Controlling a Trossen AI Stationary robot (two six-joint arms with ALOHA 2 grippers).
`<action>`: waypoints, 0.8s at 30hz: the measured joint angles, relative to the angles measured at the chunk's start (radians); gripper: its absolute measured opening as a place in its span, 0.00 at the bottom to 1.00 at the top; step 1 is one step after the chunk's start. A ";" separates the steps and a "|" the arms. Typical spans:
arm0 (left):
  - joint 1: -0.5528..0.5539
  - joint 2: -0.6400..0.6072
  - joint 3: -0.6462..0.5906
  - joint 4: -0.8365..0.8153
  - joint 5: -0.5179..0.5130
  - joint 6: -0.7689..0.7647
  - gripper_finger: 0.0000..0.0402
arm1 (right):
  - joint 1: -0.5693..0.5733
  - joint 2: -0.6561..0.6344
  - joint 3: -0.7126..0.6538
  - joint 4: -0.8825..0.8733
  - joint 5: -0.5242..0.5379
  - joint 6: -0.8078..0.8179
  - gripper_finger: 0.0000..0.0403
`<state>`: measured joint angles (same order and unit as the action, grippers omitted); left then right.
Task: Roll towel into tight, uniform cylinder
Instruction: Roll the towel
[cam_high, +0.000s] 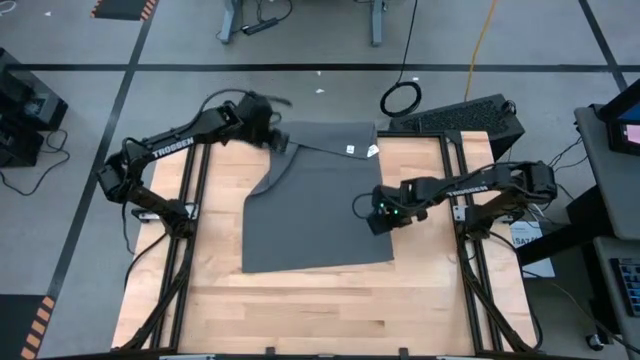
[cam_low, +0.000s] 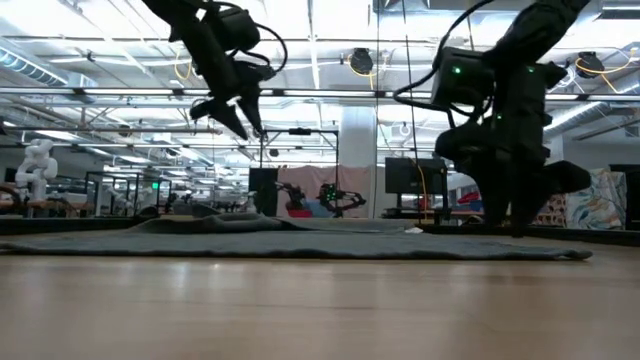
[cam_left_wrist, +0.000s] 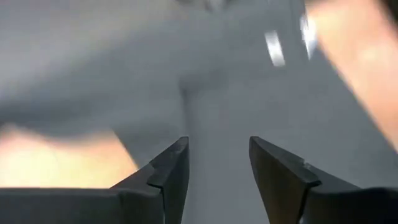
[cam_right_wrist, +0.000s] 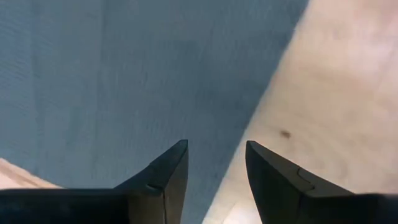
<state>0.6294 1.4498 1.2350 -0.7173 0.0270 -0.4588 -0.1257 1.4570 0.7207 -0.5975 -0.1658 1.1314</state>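
We see a soft dark grey cloth towel (cam_high: 320, 205) lying flat on the light wooden table (cam_high: 300, 310). It sits in the middle of the table, toward the far edge. The far left corner of the towel is folded over in a slanted flap. A small white tag (cam_high: 351, 149) shows on the towel near its far edge.

The left gripper (cam_high: 272, 133) is above the far left corner of the towel. In the low view we see it (cam_low: 243, 118) lifted well above the cloth, not touching it. In its wrist view its two dark fingers (cam_left_wrist: 171, 174) are spread apart with nothing between them.

The right gripper (cam_high: 378, 213) is at the right edge of the towel, low over it. In its wrist view its dark fingers (cam_right_wrist: 168, 174) are spread apart too, with the towel's edge and bare wood below them. They pinch nothing.
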 joint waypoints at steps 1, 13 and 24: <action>-0.025 0.000 0.000 -0.066 0.030 -0.016 0.43 | 0.008 0.000 -0.001 -0.001 0.000 0.017 0.37; -0.459 -0.060 -0.131 -0.356 0.084 -0.303 0.43 | 0.165 0.000 -0.001 -0.009 0.010 0.235 0.37; -0.782 -0.110 -0.271 -0.238 0.093 -0.912 0.43 | 0.259 0.000 -0.001 -0.008 -0.024 0.320 0.37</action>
<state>-0.1523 1.3400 0.9636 -0.9551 0.1198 -1.3709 0.1333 1.4570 0.7197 -0.6052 -0.1893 1.4512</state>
